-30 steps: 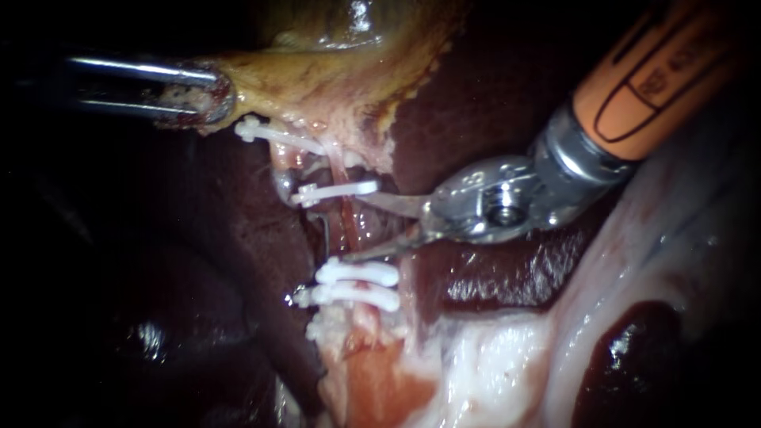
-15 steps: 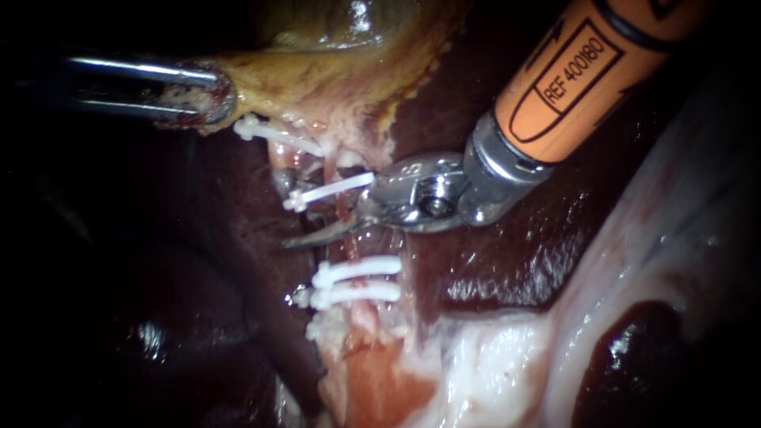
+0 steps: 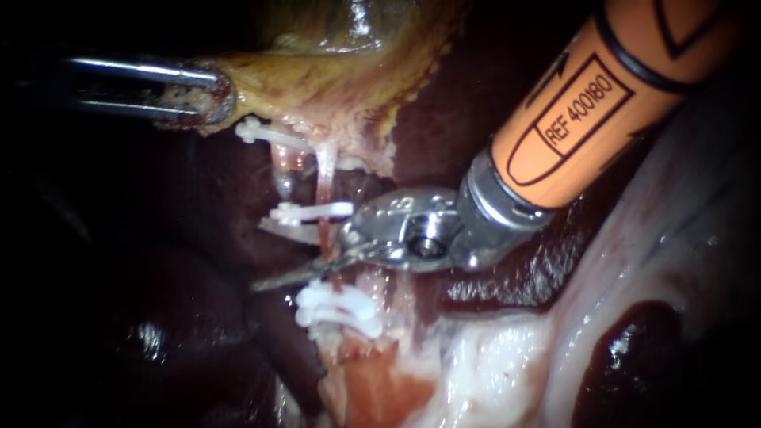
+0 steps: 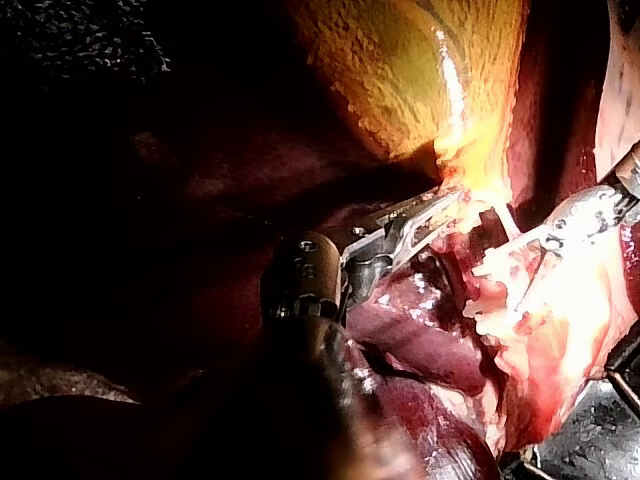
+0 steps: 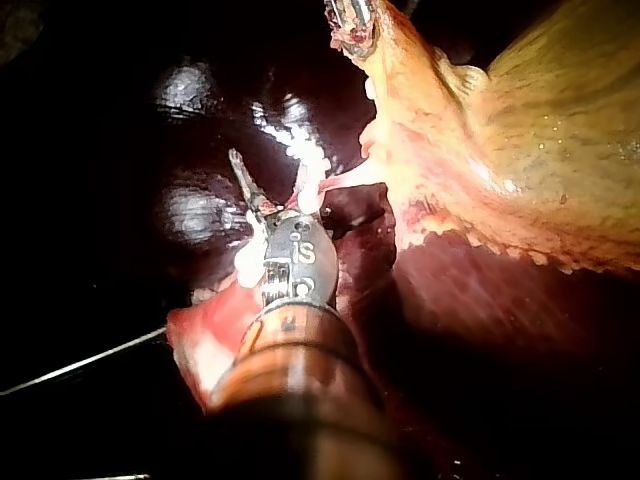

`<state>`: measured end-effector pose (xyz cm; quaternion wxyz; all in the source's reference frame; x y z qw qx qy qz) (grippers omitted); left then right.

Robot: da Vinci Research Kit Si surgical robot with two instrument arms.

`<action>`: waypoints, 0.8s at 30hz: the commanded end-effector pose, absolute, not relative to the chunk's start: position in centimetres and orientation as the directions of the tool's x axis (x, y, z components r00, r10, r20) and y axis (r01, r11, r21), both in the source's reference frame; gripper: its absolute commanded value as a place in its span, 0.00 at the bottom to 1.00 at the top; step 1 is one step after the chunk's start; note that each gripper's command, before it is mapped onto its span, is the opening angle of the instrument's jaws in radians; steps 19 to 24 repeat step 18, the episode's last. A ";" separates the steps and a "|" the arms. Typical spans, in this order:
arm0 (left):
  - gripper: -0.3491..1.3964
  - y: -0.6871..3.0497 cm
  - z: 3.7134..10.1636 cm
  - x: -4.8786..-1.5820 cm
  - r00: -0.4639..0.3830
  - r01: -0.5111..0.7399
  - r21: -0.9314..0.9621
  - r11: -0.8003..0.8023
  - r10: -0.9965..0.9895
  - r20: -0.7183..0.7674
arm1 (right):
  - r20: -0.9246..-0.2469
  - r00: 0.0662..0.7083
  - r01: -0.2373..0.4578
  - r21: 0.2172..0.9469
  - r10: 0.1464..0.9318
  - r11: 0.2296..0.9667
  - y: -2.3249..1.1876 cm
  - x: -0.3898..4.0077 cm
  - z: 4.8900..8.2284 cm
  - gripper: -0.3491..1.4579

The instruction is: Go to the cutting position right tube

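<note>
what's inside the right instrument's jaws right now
The pink tube hanging from the gallbladder sits between the open jaws of the right instrument, below the single clip and above the stacked clips. Whether the upper jaw touches it is hidden by that clip.

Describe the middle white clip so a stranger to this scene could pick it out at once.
Start at the yellow gallbladder and follow the pink tube hanging from it. The middle clip is the lone white bar across that tube, above the right instrument's open blades. The upper clip hugs the gallbladder's edge and the lower clips are a stacked pair; this one stands alone between them.
</note>
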<state>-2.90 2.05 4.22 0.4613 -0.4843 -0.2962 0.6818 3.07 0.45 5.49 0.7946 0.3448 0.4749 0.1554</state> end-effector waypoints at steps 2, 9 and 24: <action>0.00 2.04 4.22 -2.89 -0.105 -0.342 -0.851 -0.399 0.916 -0.387 | -0.646 0.499 0.087 0.700 0.577 0.709 0.45 3.07 5.45 0.99; 0.00 2.05 4.22 -2.90 -0.105 -0.343 -0.851 -0.399 0.916 -0.387 | -0.648 0.495 0.091 0.701 0.579 0.707 0.46 3.07 5.42 0.99; 0.00 2.05 4.22 -2.91 -0.105 -0.343 -0.851 -0.399 0.916 -0.387 | -0.648 0.495 0.092 0.701 0.579 0.707 0.47 3.06 5.44 0.99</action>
